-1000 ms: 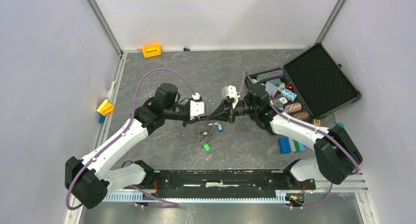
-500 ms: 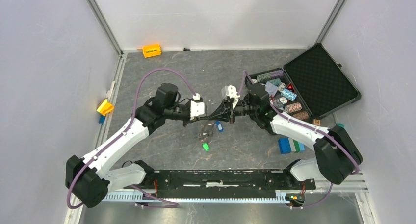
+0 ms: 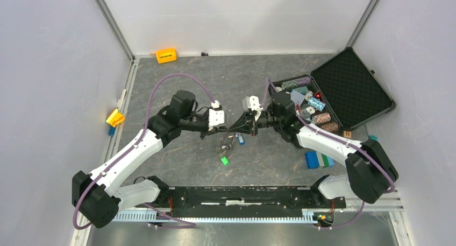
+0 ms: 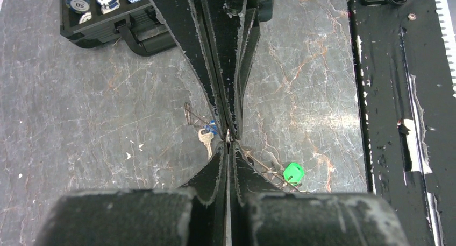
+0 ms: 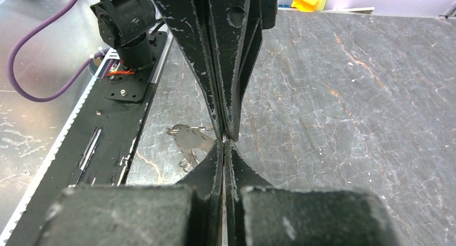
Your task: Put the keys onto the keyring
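My left gripper (image 3: 225,129) and right gripper (image 3: 249,126) meet tip to tip over the middle of the table. Both are shut. The thin silvery keyring (image 4: 269,168) runs through the point where the tips meet, in the left wrist view (image 4: 230,143) and the right wrist view (image 5: 226,142). A silver key (image 4: 206,141) with a blue tag (image 4: 213,126) and a green tag (image 4: 293,173) hang on the keyring. They show in the top view as a cluster (image 3: 228,145) with the blue tag (image 3: 240,139) and green tag (image 3: 223,160). A silvery flat piece (image 5: 191,141) shows beside my right fingers.
An open black case (image 3: 352,87) with striped chips (image 3: 314,103) stands at the right. Blue and green blocks (image 3: 318,160) lie near the right arm's base. An orange block (image 3: 166,55) sits by the far wall and a yellow block (image 3: 115,117) by the left wall. The black base rail (image 3: 242,195) runs along the near edge.
The left wrist has not moved. The keys and green tag have shifted a little to the left. Both grippers stay shut, tip to tip.
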### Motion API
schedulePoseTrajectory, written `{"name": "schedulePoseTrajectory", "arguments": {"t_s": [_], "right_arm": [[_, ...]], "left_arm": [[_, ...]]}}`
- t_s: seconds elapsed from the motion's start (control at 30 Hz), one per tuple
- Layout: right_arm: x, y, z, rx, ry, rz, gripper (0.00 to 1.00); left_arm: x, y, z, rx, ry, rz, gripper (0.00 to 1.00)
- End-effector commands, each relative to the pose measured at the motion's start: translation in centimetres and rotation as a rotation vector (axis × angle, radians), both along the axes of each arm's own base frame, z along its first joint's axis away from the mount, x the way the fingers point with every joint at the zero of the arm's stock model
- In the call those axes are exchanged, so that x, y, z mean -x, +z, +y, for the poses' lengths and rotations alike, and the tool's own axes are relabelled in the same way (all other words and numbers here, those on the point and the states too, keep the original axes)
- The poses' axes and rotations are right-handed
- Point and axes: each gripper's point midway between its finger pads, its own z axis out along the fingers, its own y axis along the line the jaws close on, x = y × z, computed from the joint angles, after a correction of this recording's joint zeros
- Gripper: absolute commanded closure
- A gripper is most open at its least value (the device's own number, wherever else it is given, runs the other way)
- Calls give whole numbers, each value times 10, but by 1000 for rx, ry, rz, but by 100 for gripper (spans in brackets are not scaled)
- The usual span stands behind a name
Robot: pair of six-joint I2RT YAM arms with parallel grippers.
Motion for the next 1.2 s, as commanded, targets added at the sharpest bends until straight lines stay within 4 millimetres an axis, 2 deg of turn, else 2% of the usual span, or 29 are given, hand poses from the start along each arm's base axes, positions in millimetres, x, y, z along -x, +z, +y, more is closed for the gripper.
{"name": "schedulePoseTrajectory", "arguments": {"t_s": [0.0,0.67,0.97,1.17], "right_arm": [[-11,12,-3,2,-53,-56,99],[-12,1,1,42,-57,-56,87],[-11,5,4,48,-44,-64,74],[-4,8,2,43,-9,-87,72]], "left_arm": [[-2,44,-9,83,-7,-36,98],[-4,49,-3,55,11,-80,98],[-10,30,6,-140,35,-130,98],[-18,27,14,-238,87,-152,98]]}}
